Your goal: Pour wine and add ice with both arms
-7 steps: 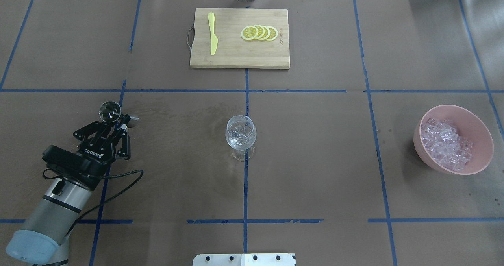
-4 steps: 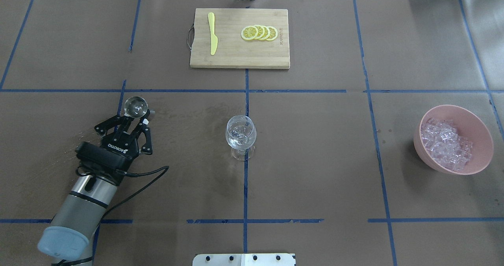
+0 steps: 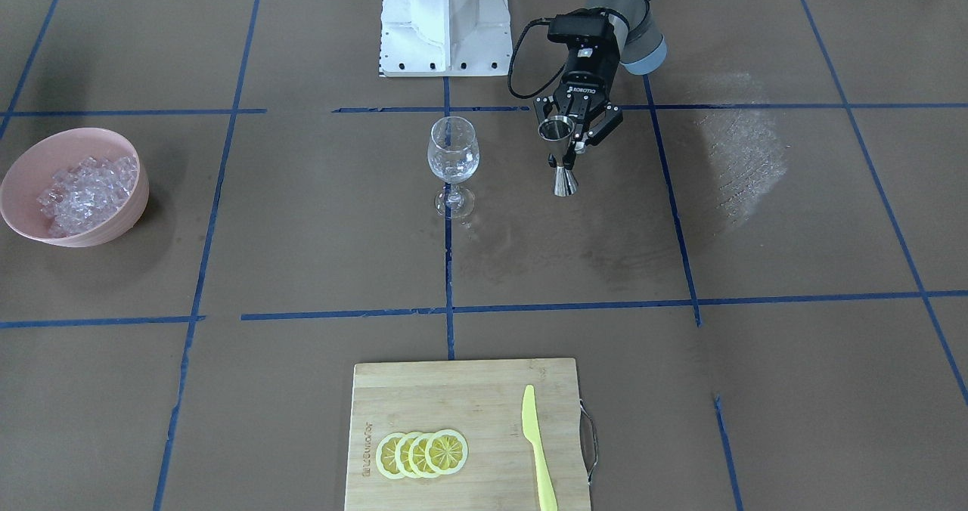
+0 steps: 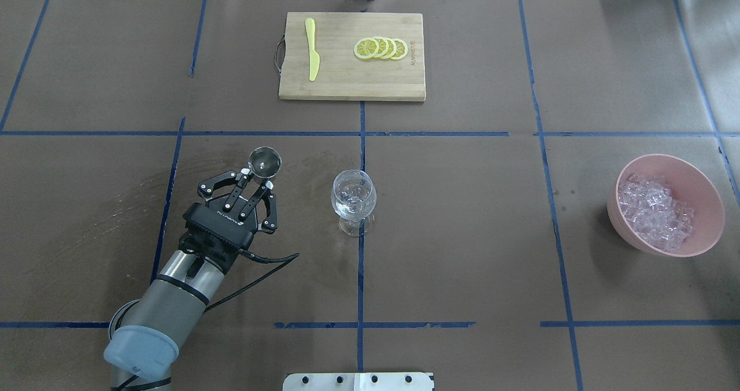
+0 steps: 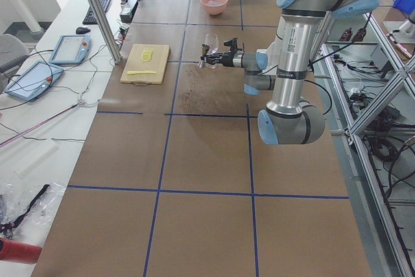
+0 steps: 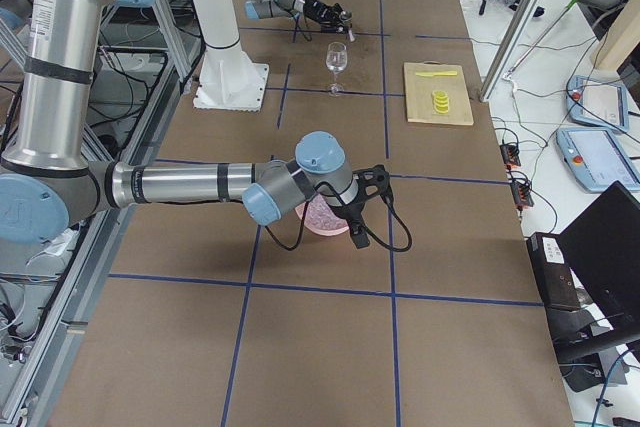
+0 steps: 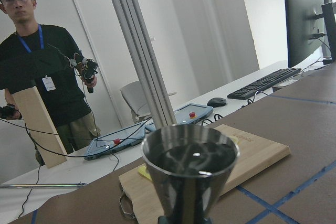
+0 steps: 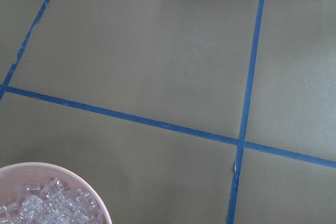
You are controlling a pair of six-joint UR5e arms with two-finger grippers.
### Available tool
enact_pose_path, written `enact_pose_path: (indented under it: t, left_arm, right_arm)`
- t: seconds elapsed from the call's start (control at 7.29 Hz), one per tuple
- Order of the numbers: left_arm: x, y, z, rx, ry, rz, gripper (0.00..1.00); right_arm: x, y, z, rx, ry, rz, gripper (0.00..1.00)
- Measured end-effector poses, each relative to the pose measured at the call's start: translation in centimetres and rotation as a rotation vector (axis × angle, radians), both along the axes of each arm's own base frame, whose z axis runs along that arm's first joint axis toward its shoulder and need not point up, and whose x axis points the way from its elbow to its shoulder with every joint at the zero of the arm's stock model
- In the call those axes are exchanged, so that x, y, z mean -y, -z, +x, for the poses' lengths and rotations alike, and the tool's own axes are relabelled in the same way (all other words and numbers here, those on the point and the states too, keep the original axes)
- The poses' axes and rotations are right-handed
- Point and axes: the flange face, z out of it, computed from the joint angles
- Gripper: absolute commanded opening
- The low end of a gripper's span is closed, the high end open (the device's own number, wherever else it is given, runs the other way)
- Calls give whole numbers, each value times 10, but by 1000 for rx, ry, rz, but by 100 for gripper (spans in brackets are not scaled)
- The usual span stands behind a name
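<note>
The left gripper (image 4: 257, 180), clamped on an upright jigger (image 4: 264, 161) of wine (image 7: 193, 157), hangs near the wine glass (image 4: 353, 197), which stands to its right. The ice (image 4: 656, 211) fills the pink bowl (image 4: 714, 213) beside the right gripper (image 6: 357, 232), which is wide open.

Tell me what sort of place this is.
Most likely a robotics lab, not a bar: a brown table gridded with blue tape, a grey robot arm holding a steel cone-shaped jigger, and a black-shirted man holding handheld controllers.
</note>
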Motion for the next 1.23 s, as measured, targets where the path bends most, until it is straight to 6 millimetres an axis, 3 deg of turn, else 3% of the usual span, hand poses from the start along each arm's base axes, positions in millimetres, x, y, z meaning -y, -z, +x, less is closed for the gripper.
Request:
enact_pose_path:
  t: [0.41, 0.55, 1.23]
  left_arm:
    - [-3, 56, 24, 70, -43, -8, 0]
    - [-4, 65, 31, 93, -47, -8, 0]
    - [-2, 75, 31, 375, 45, 97, 0]
  right_arm:
    - [0, -5, 0, -2, -1, -8, 100]
    - [0, -5, 0, -2, -1, -9, 100]
    - [1, -3, 0, 1, -1, -7, 100]
